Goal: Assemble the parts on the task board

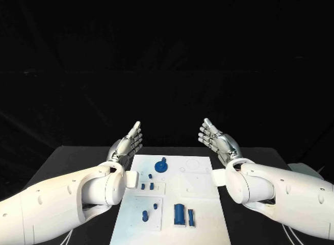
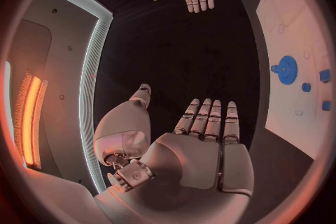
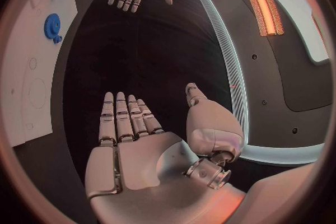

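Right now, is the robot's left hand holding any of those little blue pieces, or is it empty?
Empty. The left hand is open, fingers straight, beside the white task board; the blue parts lie on the board.

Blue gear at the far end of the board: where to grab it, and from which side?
The blue gear lies flat on the task board, so probably pinch its toothed rim from above. The left hand is nearer; its fingers are apart and it holds nothing.
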`<state>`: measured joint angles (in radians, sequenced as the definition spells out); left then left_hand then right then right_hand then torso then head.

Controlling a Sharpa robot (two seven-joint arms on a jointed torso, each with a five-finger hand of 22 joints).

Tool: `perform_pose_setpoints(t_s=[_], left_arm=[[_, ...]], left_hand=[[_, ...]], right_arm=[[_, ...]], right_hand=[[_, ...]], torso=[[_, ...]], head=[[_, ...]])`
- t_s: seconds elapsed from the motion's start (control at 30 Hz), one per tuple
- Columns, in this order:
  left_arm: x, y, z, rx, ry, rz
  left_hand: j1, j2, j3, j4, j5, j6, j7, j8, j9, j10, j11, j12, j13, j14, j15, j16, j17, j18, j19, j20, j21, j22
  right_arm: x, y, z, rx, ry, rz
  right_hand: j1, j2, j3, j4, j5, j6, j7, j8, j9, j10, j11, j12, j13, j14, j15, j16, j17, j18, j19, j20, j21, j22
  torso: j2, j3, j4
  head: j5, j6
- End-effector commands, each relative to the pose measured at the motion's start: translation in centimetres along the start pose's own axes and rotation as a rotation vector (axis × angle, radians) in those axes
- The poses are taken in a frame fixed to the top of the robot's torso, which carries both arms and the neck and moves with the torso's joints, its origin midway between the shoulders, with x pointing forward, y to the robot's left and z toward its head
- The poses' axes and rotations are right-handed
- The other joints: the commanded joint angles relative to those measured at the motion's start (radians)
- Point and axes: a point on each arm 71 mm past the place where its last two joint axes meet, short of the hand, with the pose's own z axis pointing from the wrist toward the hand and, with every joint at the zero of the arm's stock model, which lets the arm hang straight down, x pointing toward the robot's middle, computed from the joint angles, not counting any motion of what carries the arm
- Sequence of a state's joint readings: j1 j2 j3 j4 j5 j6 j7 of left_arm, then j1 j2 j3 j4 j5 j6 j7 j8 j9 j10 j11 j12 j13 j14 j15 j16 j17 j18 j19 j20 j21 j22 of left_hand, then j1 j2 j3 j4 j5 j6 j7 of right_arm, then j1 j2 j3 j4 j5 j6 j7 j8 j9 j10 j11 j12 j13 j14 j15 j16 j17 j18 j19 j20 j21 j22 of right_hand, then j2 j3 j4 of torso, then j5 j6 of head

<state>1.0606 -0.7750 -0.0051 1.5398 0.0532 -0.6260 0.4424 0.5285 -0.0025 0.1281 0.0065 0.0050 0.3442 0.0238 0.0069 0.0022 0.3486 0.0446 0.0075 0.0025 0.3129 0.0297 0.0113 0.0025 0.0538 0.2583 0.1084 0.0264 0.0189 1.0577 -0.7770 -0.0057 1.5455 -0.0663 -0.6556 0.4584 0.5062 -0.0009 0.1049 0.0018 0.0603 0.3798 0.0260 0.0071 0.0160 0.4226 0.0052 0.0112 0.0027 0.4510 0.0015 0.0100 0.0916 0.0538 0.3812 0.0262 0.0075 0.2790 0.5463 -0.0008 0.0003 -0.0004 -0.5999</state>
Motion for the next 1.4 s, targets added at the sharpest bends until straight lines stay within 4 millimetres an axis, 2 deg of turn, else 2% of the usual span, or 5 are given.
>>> perform_pose_setpoints(t_s=[0.03, 0.07, 0.1, 0.23, 1.4], left_arm=[[-0.13, -0.68, -0.55, 0.101, -0.085, 0.085], [-0.08, -0.68, -0.63, 0.103, -0.087, 0.087], [-0.05, -0.68, -0.68, 0.104, -0.088, 0.087], [-0.04, -0.68, -0.70, 0.104, -0.088, 0.088], [-0.04, -0.68, -0.70, 0.104, -0.088, 0.088]], left_hand=[[-0.169, 0.003, -0.041, -0.006, -0.005, -0.109, -0.024, -0.007, -0.002, -0.111, -0.045, -0.008, -0.002, -0.100, -0.030, -0.011, -0.002, -0.054, -0.082, -0.035, -0.026, -0.019], [-0.183, 0.003, -0.044, -0.006, -0.005, -0.119, -0.024, -0.007, -0.002, -0.120, -0.045, -0.008, -0.002, -0.108, -0.030, -0.011, -0.002, -0.054, -0.088, -0.108, -0.026, -0.019], [-0.196, 0.003, -0.047, -0.006, -0.005, -0.127, -0.024, -0.007, -0.002, -0.130, -0.045, -0.008, -0.002, -0.116, -0.030, -0.011, -0.002, -0.054, -0.095, -0.108, -0.026, -0.019], [-0.250, 0.003, -0.128, -0.006, -0.005, -0.163, -0.024, -0.007, -0.002, -0.165, -0.045, -0.008, -0.002, -0.148, -0.030, -0.011, -0.002, -0.054, -0.123, -0.108, -0.026, -0.019], [-0.528, 0.003, -0.128, -0.006, -0.005, -0.344, -0.024, -0.007, -0.002, -0.349, -0.045, -0.008, -0.002, -0.313, -0.030, -0.011, -0.002, -0.054, -0.258, -0.108, -0.026, -0.019]], right_arm=[[-0.30, 0.20, -0.46, -0.016, -0.107, 0.004], [-0.26, 0.20, -0.50, -0.015, -0.108, 0.005], [-0.26, 0.21, -0.50, -0.015, -0.108, 0.005], [-0.26, 0.21, -0.50, -0.015, -0.108, 0.005], [-0.26, 0.21, -0.50, -0.015, -0.108, 0.005]], right_hand=[[-0.161, 0.001, -0.032, -0.002, -0.060, -0.120, -0.026, -0.007, -0.016, -0.134, -0.005, -0.011, -0.003, -0.143, -0.002, -0.010, -0.092, -0.054, -0.121, -0.026, -0.007, -0.089], [-0.174, 0.001, -0.034, -0.002, -0.060, -0.130, -0.026, -0.007, -0.016, -0.145, -0.005, -0.011, -0.003, -0.155, -0.002, -0.010, -0.092, -0.054, -0.131, -0.026, -0.007, -0.096], [-0.187, 0.001, -0.105, -0.002, -0.060, -0.140, -0.026, -0.007, -0.016, -0.156, -0.005, -0.011, -0.003, -0.167, -0.002, -0.010, -0.092, -0.054, -0.141, -0.026, -0.007, -0.103], [-0.239, 0.001, -0.105, -0.002, -0.060, -0.179, -0.026, -0.007, -0.016, -0.200, -0.005, -0.011, -0.003, -0.213, -0.002, -0.010, -0.092, -0.054, -0.180, -0.026, -0.007, -0.132], [-0.506, 0.001, -0.105, -0.002, -0.060, -0.380, -0.026, -0.007, -0.016, -0.423, -0.005, -0.011, -0.003, -0.451, -0.002, -0.010, -0.092, -0.054, -0.381, -0.026, -0.007, -0.279]], torso=[[-0.002, 0.0008, -0.0003], [-0.002, 0.0008, -0.0003], [-0.002, 0.0008, -0.0003], [-0.002, 0.0008, -0.0003], [-0.002, 0.0008, -0.0003]], head=[[0.000, 0.000], [0.000, 0.000], [0.000, 0.000], [0.000, 0.000], [0.000, 0.000]])
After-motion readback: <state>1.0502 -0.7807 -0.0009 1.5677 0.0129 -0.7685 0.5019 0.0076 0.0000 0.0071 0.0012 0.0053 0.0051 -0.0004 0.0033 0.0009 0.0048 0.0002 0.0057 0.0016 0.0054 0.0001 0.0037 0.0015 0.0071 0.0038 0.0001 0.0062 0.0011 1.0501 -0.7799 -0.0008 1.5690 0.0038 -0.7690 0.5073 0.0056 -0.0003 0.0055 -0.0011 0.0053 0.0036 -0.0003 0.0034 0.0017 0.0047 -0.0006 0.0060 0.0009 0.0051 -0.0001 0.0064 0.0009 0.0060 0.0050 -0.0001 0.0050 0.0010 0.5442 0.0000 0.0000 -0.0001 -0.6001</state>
